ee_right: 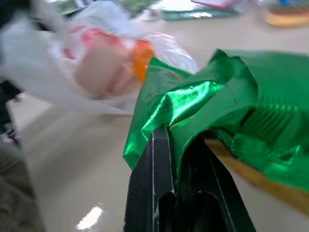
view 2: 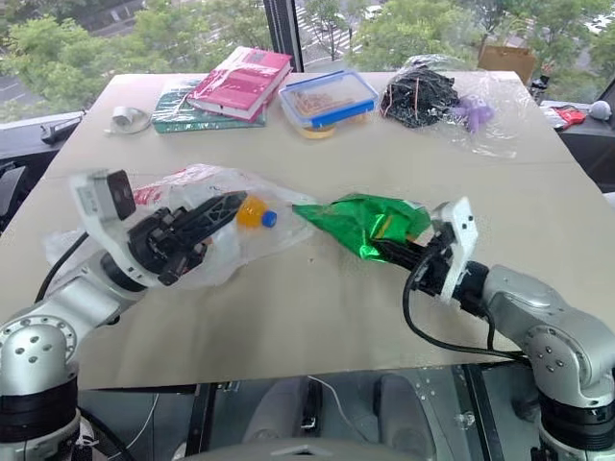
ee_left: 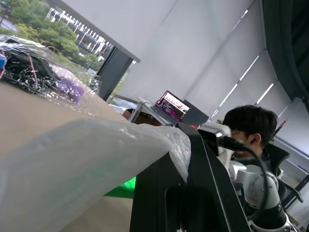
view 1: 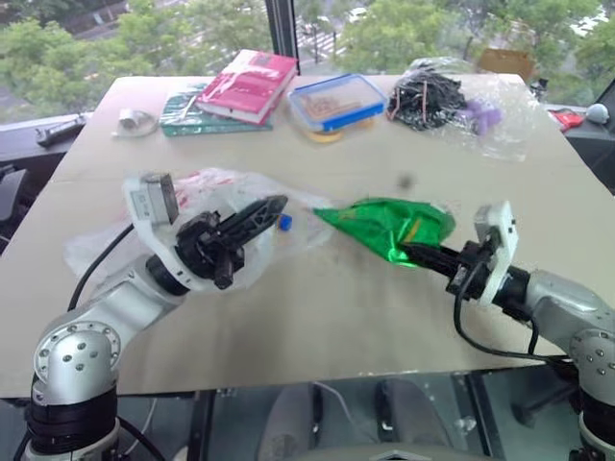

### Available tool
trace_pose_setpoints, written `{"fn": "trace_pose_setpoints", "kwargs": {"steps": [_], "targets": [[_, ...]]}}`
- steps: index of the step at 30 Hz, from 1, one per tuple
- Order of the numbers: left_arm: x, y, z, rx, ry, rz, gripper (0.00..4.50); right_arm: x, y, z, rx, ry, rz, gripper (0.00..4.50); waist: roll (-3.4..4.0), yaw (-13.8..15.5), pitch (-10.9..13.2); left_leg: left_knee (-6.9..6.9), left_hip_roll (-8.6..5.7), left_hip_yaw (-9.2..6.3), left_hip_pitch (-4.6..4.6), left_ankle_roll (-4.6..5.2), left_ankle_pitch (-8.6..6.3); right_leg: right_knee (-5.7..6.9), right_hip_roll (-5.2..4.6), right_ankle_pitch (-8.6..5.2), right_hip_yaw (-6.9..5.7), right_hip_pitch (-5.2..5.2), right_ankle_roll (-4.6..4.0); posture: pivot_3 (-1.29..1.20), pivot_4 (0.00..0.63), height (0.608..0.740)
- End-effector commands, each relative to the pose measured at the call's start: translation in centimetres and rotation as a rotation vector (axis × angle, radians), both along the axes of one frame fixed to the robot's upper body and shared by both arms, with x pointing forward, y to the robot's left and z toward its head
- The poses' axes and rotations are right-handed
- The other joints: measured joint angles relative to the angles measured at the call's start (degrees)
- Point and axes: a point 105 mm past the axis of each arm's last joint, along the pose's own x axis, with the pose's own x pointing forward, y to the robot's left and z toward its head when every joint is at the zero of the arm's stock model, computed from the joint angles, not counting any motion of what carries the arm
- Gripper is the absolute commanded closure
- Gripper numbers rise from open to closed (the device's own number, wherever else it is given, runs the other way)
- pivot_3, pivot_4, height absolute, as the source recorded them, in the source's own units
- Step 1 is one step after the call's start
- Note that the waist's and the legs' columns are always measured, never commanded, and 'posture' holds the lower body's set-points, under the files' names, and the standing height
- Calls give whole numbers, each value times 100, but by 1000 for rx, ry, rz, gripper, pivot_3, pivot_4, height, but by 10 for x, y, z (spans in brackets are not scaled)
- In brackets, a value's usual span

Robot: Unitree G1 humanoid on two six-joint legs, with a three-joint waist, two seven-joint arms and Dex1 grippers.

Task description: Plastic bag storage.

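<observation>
At the near left of the desk point(view 1: 317, 317), plastic bag point(view 2: 207, 192) held up off the surface, pinched in the left gripper point(view 1: 259, 213), black fingers clamped tight on a fold of film. Thin, crinkly, translucent white with red print; small orange item with a blue cap point(view 2: 256, 213) visible through the film, so already carrying some load. Expected handling: very light, limp, no stiffness, slippery under hard pads, easy to tear or stretch if yanked; will sag and close its own mouth unless held apart. Best hold judged to be a bunched rim edge or a handle loop, not the flat single-layer wall. Handle loops not clearly made out here. Right gripper point(view 2: 389, 252) closed on one end of the shiny green snack packet point(view 1: 389, 224), packet hanging just beside the bag's open side, near but not inside. At the far edge, well apart: pink book point(view 1: 250, 84), blue-lidded container point(view 1: 336, 101), clear bag of black cables point(view 1: 437, 96).
</observation>
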Motion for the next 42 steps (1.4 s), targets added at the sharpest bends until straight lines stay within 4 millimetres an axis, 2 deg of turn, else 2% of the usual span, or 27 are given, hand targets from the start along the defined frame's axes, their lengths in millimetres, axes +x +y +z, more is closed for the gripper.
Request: {"fn": "trace_pose_setpoints", "kwargs": {"steps": [1,4,10,17,23,30,35,38,42], "targets": [[-2,5,15,-24,-34,5,4500,-16,17,21,12,-89,131,4445,0,-4,0,0,0,0,0,0,0,0,0,0,1,0,0,0,150,740],[-2,4,18,-24,-34,6,4500,-24,22,30,6,-116,198,4445,-1,-5,0,-1,0,0,0,0,0,0,0,1,0,0,2,0,150,740],[-2,3,21,-20,-37,11,4500,-36,20,52,34,-158,266,4445,-3,0,1,-1,0,-1,-2,0,0,-3,-3,1,-3,0,2,0,150,740],[-6,0,28,-15,-50,-32,4500,-43,39,50,15,-130,409,4445,-5,-16,2,-1,1,1,-2,0,0,-3,-2,1,-1,-1,0,0,150,740],[-25,-9,25,12,-29,-138,4500,-25,63,33,56,-81,493,4445,-12,-16,0,-1,1,-1,-3,0,0,-4,-2,1,-3,-1,1,0,150,740],[-49,-11,16,43,43,-215,4500,9,90,30,90,-126,510,4445,-12,-6,2,-3,7,0,-1,0,0,-3,3,1,-2,-4,1,0,150,740],[-53,-12,14,43,66,-215,4500,32,116,38,138,-175,493,4445,-13,-17,2,-2,2,2,-1,-1,0,-3,-1,0,-1,-4,-3,0,150,740],[-53,-12,15,34,64,-197,4500,38,136,40,160,-208,505,4445,-12,-22,2,-4,3,1,0,-3,1,-2,2,2,-2,-6,-1,0,150,740],[-51,-12,20,14,58,-180,4500,30,162,31,136,-226,582,4445,-12,-20,2,-9,2,-2,-1,-6,2,-2,0,5,-6,-6,3,0,150,740]]}}
